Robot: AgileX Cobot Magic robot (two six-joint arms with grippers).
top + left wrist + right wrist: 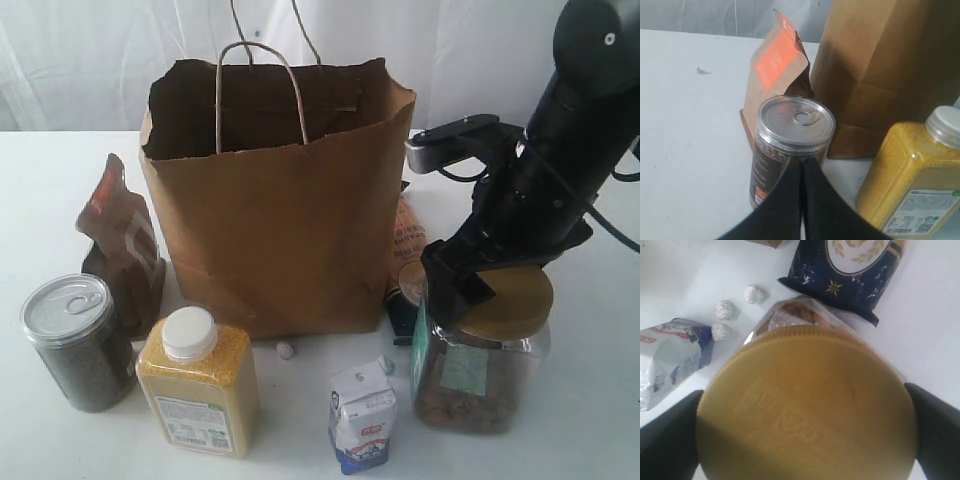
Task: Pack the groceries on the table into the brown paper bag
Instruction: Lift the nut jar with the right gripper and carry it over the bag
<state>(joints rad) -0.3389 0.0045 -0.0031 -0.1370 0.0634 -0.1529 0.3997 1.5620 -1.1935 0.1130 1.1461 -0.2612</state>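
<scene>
We see the brown paper bag [280, 220] standing open at the centre of the exterior view. It is creased tan kraft with a ragged rim and thin twisted loop handles. On the white table [580, 440], at lower right, stands the gold-lidded clear jar [480, 385], made of clear plastic with a broad matte lid bearing embossed lettering. The right gripper [805, 435] straddles that lid with a dark finger [670, 435] at each side; they grip it.

At lower left sit the cylindrical silver-lidded can [80, 345], with its pull-tab, and the white-capped yellow grain bottle [198, 385]. The left gripper [801, 200] is clenched with nothing between its jaws, near the can. The dark-brown pouch [125, 245] stands behind the can. The small carton [362, 415] stands at bottom centre, and the glossy orange-navy packet [850, 275] shows between bag and jar.
</scene>
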